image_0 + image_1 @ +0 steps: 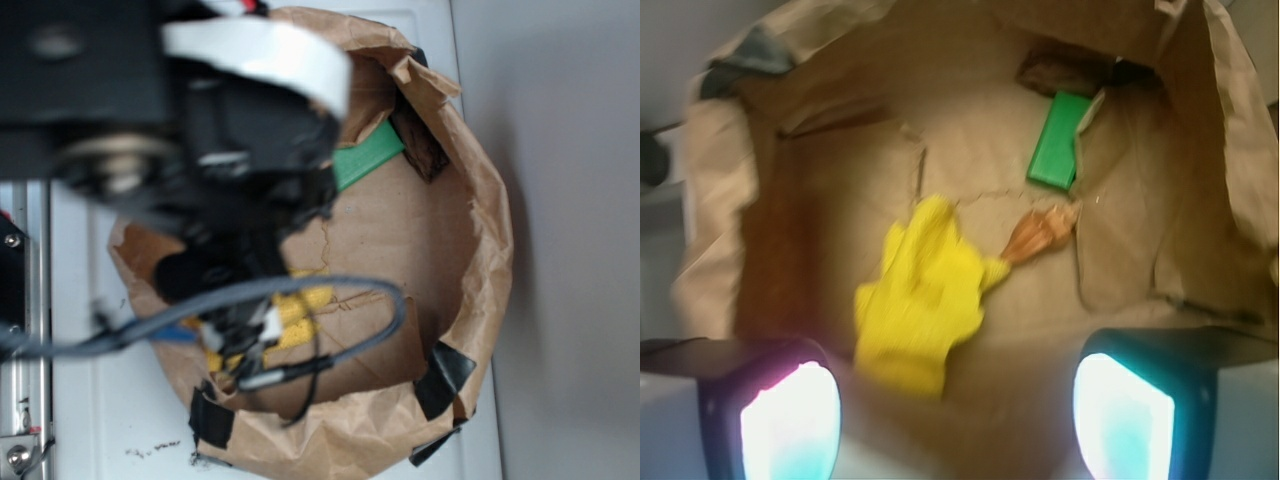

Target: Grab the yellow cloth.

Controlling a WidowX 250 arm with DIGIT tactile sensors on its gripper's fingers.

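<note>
Yellow cloth flat in paper tray, tool spread above

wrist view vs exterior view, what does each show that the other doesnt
Only the wrist view shows the whole yellow cloth, the small orange-brown ridged object touching its edge, and the gripper with fingers spread wide, empty. Only the exterior view shows the arm and its grey cable. Both show the brown paper bag, the green block and some yellow cloth.
</note>
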